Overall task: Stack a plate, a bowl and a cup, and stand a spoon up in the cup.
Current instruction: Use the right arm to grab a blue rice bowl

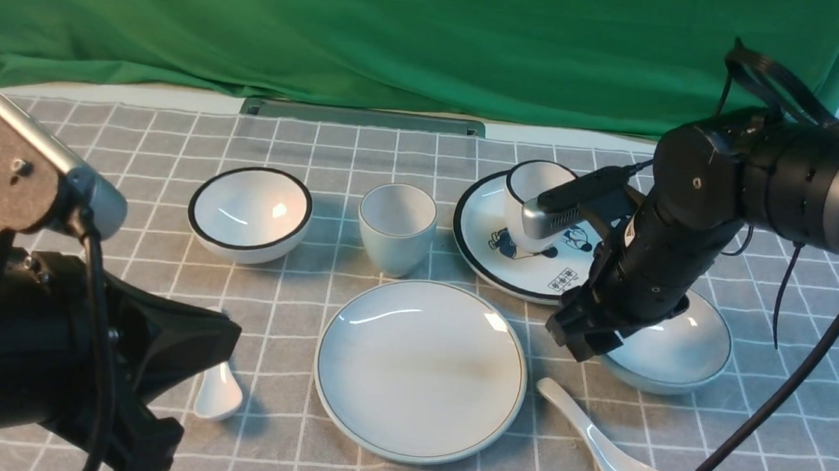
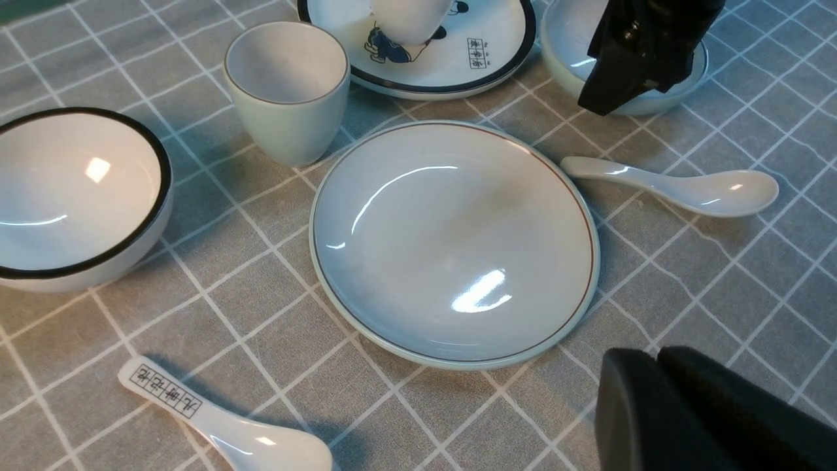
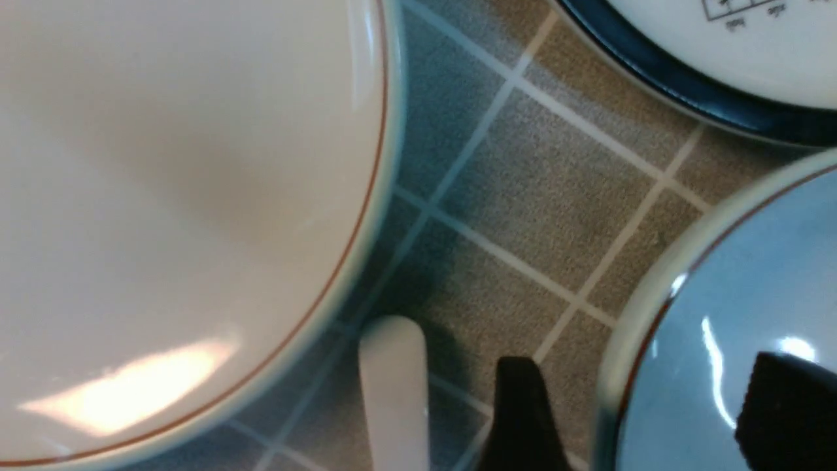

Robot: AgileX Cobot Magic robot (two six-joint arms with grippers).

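Right gripper (image 3: 644, 399) astride bowl (image 3: 752, 275) rim — plate (image 3: 163, 196), spoon (image 3: 392, 392) handle beside

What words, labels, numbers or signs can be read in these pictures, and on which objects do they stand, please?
Short glossy white ceramic spoon: a boxed row of black characters along its handle, too blurred to read.
Round white plate with thick black rim and cartoon figures: a small boxed block of black characters, too small to read.
No other text, number or brand shows.

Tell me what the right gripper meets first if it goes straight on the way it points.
Probably the bowl rim: the right gripper points down with one finger inside it, one outside. Depth is unclear.
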